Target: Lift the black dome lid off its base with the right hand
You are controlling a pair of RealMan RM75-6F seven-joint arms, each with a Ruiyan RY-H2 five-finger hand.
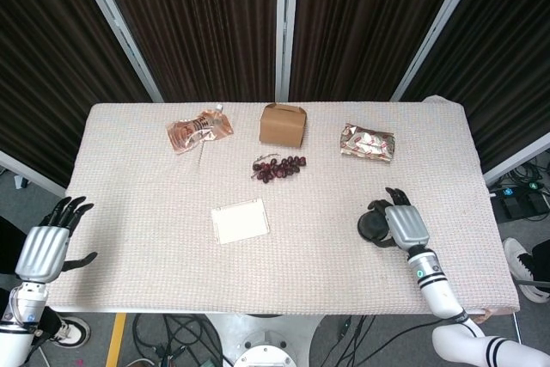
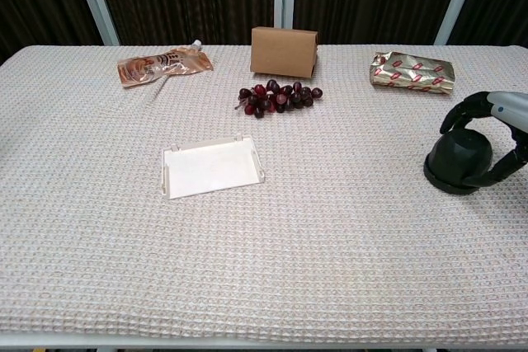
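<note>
The black dome lid (image 2: 460, 158) sits on its black base (image 2: 445, 185) near the table's right edge, also seen as the lid (image 1: 372, 228) in the head view. My right hand (image 2: 500, 125) wraps it from the right. Its fingers (image 2: 459, 114) curl down over the dome's top, and the thumb presses the lower right side. The same right hand (image 1: 405, 224) covers the lid's right half in the head view. My left hand (image 1: 47, 247) hangs off the table's left edge, fingers apart and holding nothing.
A white tray (image 2: 212, 168) lies mid-table. A bunch of dark grapes (image 2: 276, 97) and a brown box (image 2: 284, 52) are behind it. A copper pouch (image 2: 161, 66) is at the back left. A gold snack pack (image 2: 412, 72) lies behind the lid.
</note>
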